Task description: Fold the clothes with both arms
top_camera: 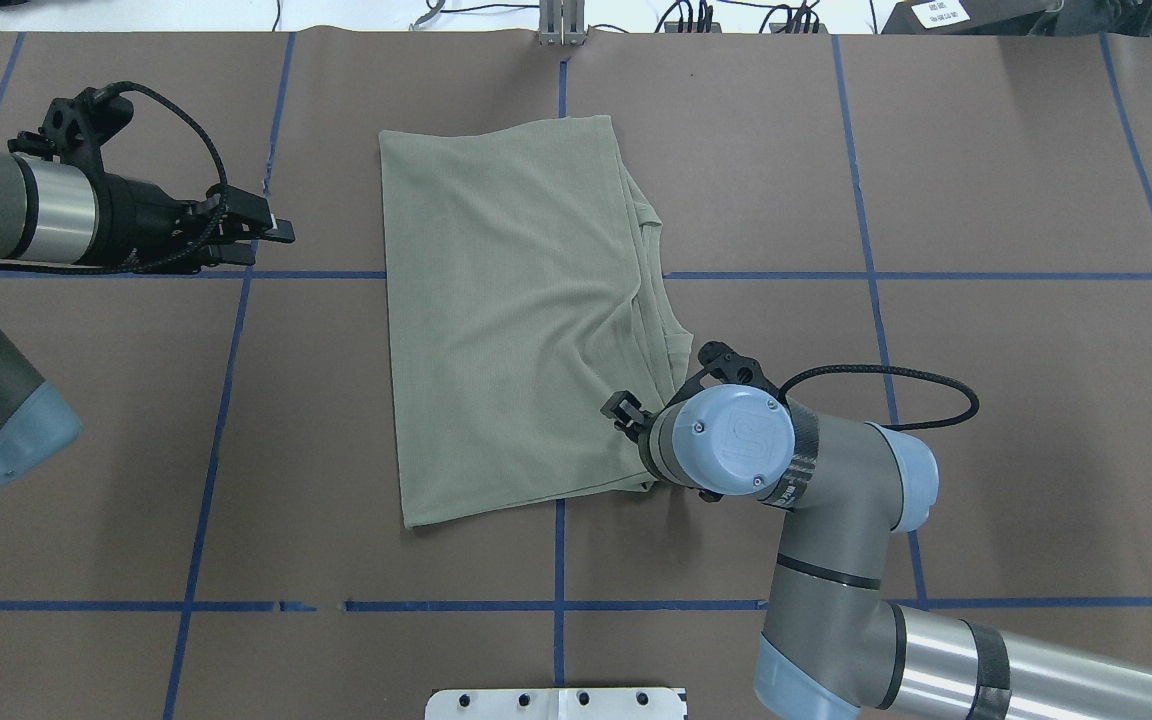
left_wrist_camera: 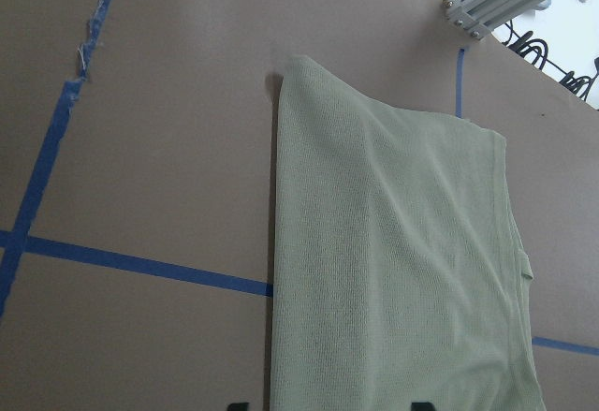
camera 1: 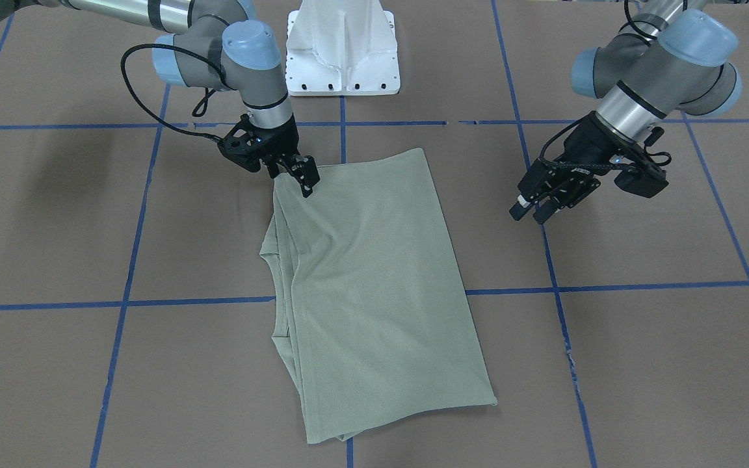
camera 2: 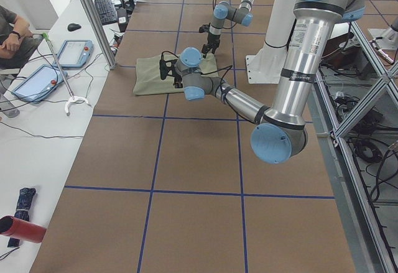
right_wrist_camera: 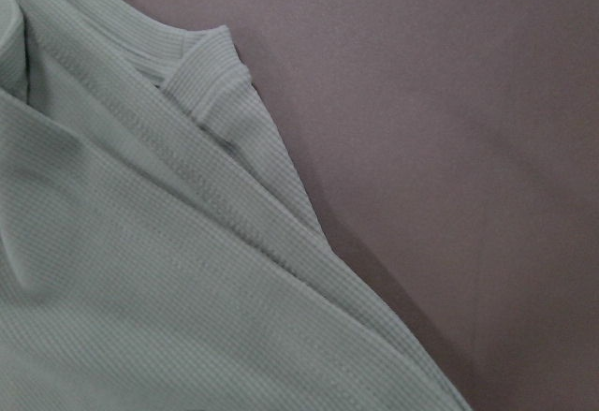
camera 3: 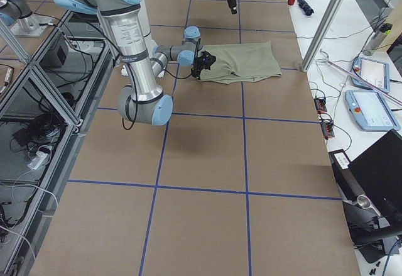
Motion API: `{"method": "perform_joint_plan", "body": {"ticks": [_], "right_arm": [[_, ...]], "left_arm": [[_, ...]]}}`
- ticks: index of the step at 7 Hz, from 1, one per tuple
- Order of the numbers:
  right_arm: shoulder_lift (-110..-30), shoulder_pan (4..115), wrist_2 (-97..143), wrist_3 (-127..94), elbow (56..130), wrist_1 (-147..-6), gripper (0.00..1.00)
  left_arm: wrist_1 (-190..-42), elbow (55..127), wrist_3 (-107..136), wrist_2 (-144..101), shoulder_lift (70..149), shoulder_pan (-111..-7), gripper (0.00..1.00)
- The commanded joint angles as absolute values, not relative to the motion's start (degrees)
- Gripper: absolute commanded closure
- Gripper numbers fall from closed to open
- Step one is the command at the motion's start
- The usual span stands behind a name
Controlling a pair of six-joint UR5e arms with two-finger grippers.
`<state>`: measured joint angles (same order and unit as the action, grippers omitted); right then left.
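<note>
The folded shirt (camera 1: 374, 286) has the open right pincer at its base-side corner, while the left pincer (camera 1: 534, 211), held open beside it, must be brought to the shirt.

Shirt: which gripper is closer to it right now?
Right. The right gripper is on the shirt at its corner nearest the robot; the left gripper hangs off to the side, apart from it.

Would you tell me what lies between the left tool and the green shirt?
Only bare brown table with blue tape lines separates the left tool from the shirt, seen overhead.
</note>
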<state>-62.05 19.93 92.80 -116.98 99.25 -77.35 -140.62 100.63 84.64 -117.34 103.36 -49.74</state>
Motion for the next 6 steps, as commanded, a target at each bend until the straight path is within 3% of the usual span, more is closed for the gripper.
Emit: {"method": "perform_joint_plan", "body": {"ticks": [1,2,5,6], "right_arm": [[-61.96,19.86,92.81,-116.98,98.97,-77.34,0.08],[-61.96,19.86,92.81,-117.07,98.88,-77.34,0.23],[-61.79,19.86,92.81,-117.25,98.53,-77.43,0.90],[-61.70,19.78,92.90,-116.90,98.44,-77.34,1.00]], "left_arm": [[-140.63,100.63,84.64,-117.33,103.36,-49.75,0.35],[-140.63,100.63,84.64,-117.33,103.27,-49.75,0.35],[-140.63,100.63,84.64,-117.33,103.27,-49.75,0.35],[-140.63,100.63,84.64,-117.33,103.27,-49.83,0.35]]}}
